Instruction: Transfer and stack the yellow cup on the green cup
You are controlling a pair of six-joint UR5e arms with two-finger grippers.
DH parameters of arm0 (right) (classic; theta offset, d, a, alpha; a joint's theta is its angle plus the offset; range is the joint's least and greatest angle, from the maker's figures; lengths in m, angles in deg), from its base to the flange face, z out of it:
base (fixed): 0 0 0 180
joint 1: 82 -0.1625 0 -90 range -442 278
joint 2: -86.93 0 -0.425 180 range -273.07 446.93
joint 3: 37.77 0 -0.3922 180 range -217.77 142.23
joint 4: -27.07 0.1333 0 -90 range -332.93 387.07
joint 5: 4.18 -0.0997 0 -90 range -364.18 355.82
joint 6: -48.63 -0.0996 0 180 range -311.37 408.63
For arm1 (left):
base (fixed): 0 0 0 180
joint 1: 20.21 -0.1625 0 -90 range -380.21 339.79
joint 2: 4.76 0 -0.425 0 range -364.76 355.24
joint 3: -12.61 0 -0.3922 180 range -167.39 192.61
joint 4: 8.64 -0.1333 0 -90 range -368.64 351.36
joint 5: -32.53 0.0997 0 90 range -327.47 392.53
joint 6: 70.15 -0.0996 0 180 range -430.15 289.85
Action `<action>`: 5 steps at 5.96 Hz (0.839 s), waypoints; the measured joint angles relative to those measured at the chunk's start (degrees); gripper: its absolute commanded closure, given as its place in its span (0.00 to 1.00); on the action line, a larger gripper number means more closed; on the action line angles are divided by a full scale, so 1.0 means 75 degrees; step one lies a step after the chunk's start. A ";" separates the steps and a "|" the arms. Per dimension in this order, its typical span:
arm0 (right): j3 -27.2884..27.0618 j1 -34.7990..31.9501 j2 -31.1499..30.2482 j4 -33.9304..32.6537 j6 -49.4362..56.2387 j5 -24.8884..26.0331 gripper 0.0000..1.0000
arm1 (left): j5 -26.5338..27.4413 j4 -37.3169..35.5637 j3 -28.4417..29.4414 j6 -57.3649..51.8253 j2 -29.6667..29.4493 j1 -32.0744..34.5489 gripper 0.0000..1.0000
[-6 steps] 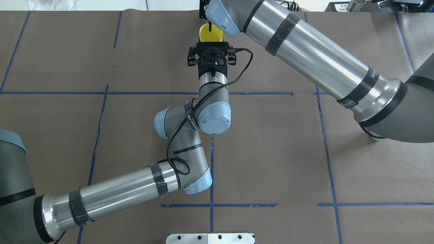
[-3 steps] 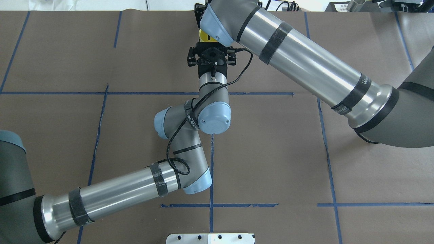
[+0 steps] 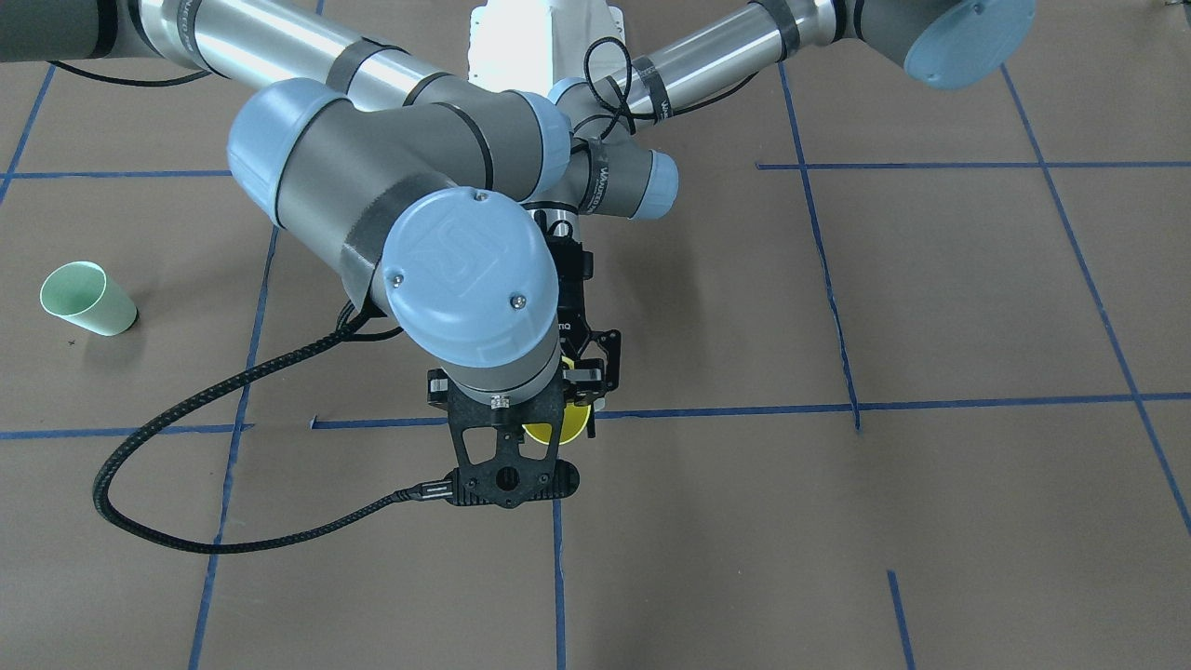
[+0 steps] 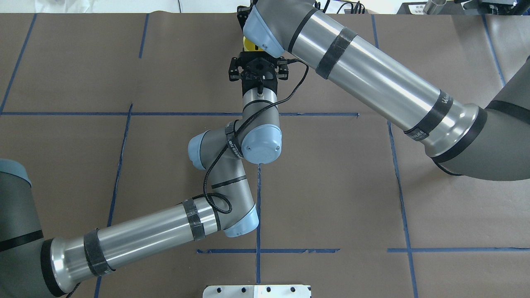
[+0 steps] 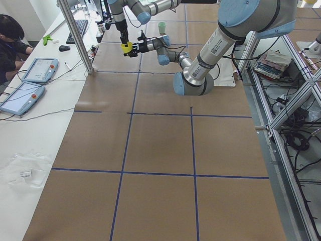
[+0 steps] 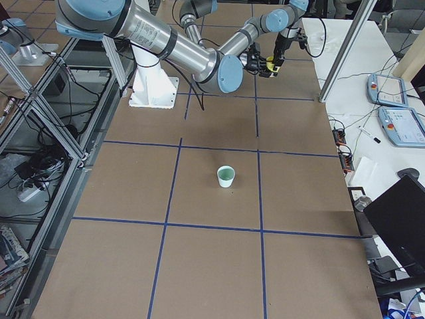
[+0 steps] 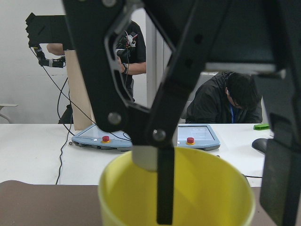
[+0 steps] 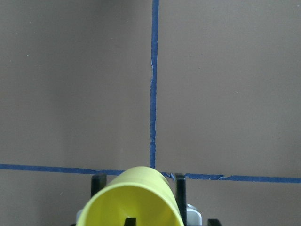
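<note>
held aloft, well apart from the green cup (image 3: 88, 298), the yellow cup (image 3: 575, 423) is clamped around its wall by the left gripper (image 8: 138, 182) while its rim is straddled by the spread fingers of the right gripper (image 7: 218, 188), and, judged light and thin-walled, is best pinched gently there.

The yellow cup (image 8: 131, 202) is shown in plain bright yellow, unpatterned inside and out. Well apart from the yellow cup, the green cup (image 3: 88, 298) is seen in pale mint green, likewise unmarked. The surface (image 4: 331, 186) is covered in flat brown and is ruled into large squares by blue tape lines (image 4: 258, 265). At the yellow cup, the left hand (image 8: 139, 186) and the right hand (image 5: 124, 42) are coloured black. The left arm (image 4: 145, 231) and the right arm (image 4: 372, 78) are finished in polished silver, with grey joints, pale blue caps and black bands. A black braided cable (image 3: 205, 549) is seen near the yellow cup.
</note>
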 measured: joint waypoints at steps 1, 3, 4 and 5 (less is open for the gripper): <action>-0.0009 0.0000 -0.0015 -0.0006 0.0043 0.0078 0.45 | 0.0000 0.0000 0.0000 0.0000 0.0000 0.0003 0.56; -0.0031 0.0001 -0.0040 -0.0023 0.0125 0.0126 0.88 | -0.0009 0.0011 0.0000 0.0000 0.0000 0.0003 0.56; -0.0041 -0.0002 -0.0041 -0.0030 0.0140 0.0126 1.00 | -0.0011 0.0005 0.0000 0.0000 0.0000 0.0004 0.55; -0.0048 -0.0012 -0.0029 -0.0039 0.0145 0.0118 1.00 | -0.0011 0.0001 0.0000 -0.0004 0.0000 0.0005 0.53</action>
